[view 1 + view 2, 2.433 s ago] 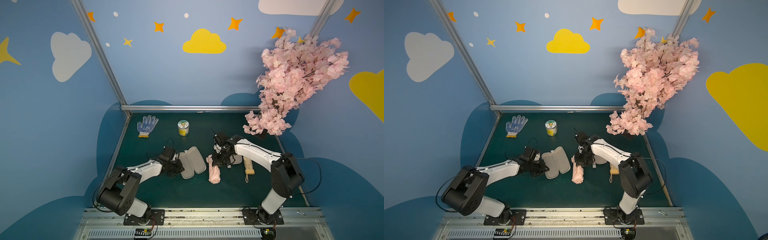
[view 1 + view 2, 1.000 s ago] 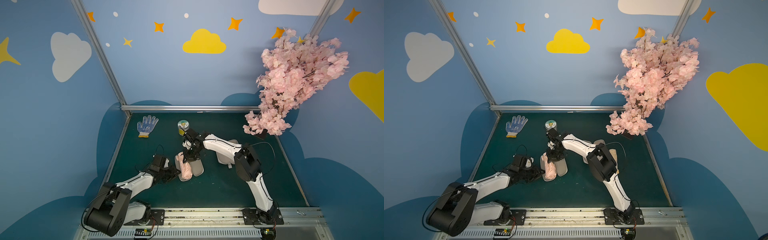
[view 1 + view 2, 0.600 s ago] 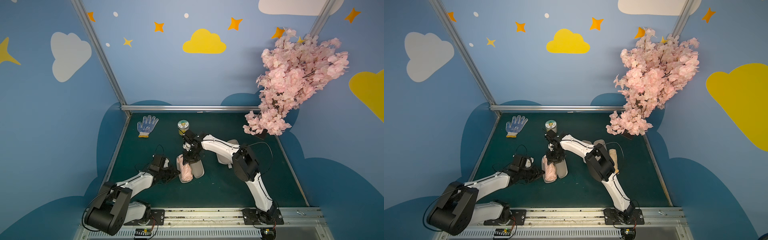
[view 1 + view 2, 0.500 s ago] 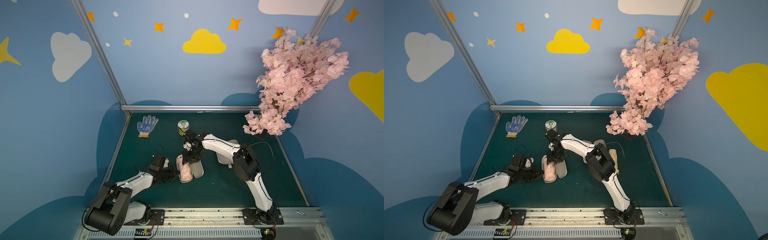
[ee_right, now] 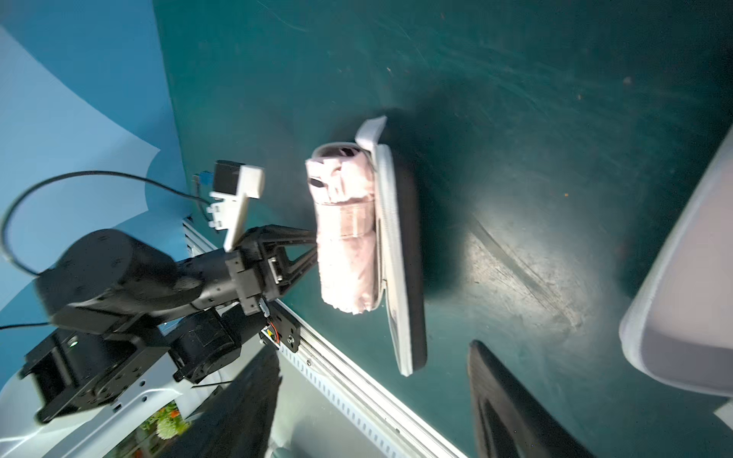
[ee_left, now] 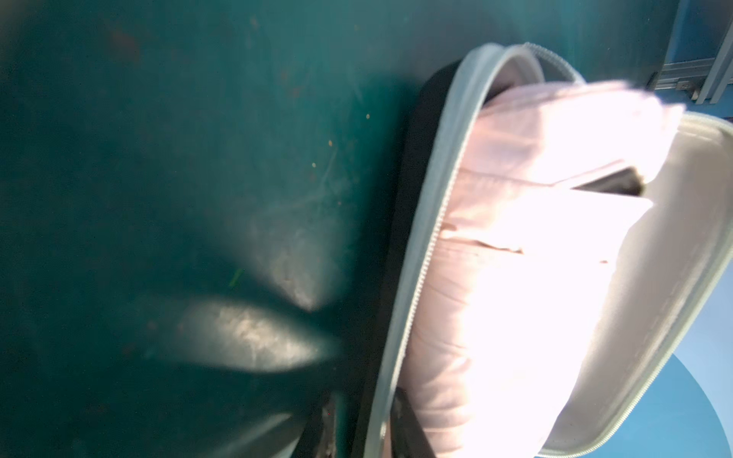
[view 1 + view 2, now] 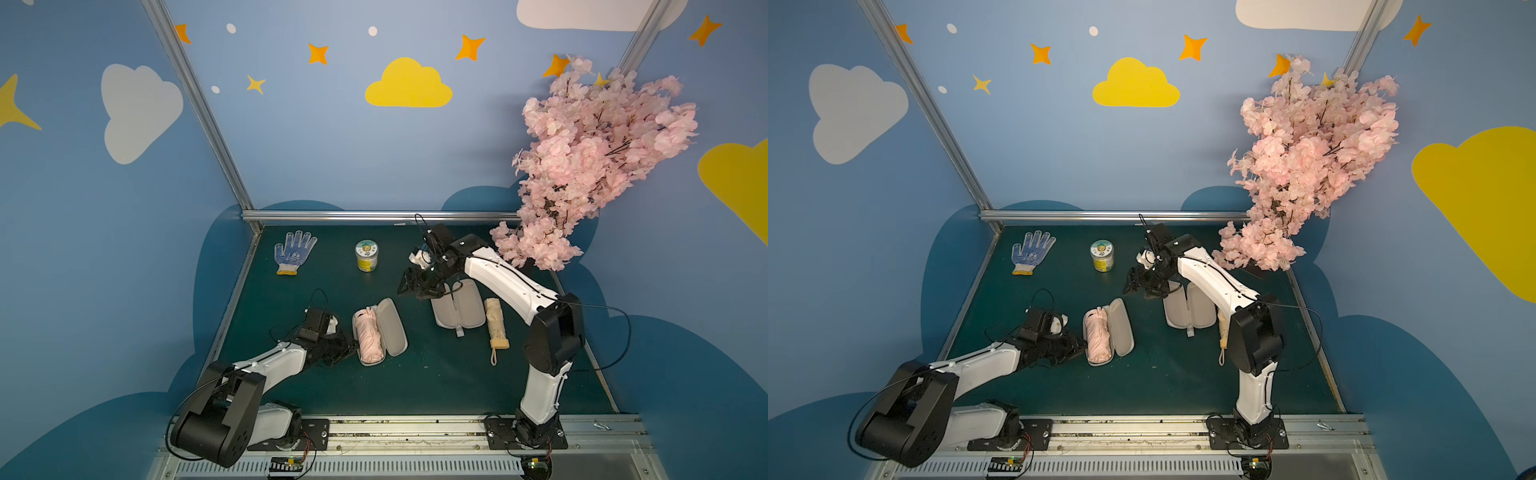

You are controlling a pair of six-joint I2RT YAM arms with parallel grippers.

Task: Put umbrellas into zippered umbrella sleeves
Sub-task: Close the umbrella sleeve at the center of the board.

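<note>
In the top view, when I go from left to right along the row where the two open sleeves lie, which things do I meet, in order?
left gripper → pink umbrella → empty half of the black-shelled sleeve → lilac-shelled sleeve → beige umbrella

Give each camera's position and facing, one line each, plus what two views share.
Both top views: high above the bases, looking down at the table; both arms whole.
Left wrist: on the left arm, facing the pink umbrella in the black sleeve; own fingertips show.
Right wrist: raised, facing down at the left gripper; own open fingers show.
Shared: both wrists see that umbrella.
</note>
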